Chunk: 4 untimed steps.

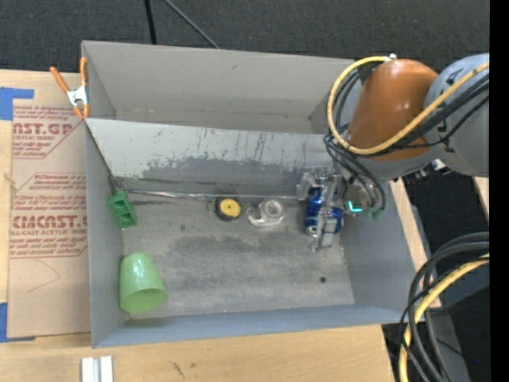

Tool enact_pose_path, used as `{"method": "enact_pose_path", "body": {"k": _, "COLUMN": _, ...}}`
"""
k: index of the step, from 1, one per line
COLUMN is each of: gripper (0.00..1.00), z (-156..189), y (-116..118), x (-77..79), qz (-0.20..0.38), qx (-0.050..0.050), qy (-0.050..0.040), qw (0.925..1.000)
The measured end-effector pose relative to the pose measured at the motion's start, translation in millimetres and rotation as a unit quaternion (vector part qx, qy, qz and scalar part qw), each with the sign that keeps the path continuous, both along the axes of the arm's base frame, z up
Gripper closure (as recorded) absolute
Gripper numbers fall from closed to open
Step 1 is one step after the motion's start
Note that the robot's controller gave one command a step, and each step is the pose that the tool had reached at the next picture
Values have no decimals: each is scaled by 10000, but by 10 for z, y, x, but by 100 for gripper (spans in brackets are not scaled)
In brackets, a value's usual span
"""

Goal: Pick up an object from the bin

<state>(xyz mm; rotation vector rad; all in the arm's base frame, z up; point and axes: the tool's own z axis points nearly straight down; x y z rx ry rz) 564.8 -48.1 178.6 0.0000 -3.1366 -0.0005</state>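
Observation:
My gripper (322, 228) is down at the right end of the bin floor, close to the right wall. A small blue thing (313, 206) sits right against it, partly hidden by the gripper's metal parts, and whether it is gripped is unclear. Just to the left lies a clear whitish ring-shaped piece (268, 213). A small yellow disc with a dark rim (229, 208) lies beyond that.
A dark green block (122, 209) rests against the left wall. A pale green cup (141, 281) lies on its side in the front left corner. The arm with its orange cover and yellow-black cables hangs over the bin's right rim.

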Motion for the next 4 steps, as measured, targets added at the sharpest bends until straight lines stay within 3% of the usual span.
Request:
{"method": "enact_pose_path", "body": {"k": 1, "gripper": 0, "z": -1138, "y": -372, "x": 161, "qz": 557, "qx": 4, "qy": -2, "qw": 9984}}
{"method": "enact_pose_path", "body": {"k": 2, "gripper": 0, "z": -1033, "y": -953, "x": 224, "qz": 563, "qx": -14, "qy": -45, "qw": 9984}}
{"method": "enact_pose_path", "body": {"k": 3, "gripper": 100, "z": -1035, "y": -909, "x": 228, "qz": 586, "qx": 5, "qy": -43, "qw": 9983}}
{"method": "enact_pose_path", "body": {"k": 4, "gripper": 100, "z": 249, "y": -794, "x": -109, "qz": 634, "qx": -14, "qy": -74, "qw": 9980}}
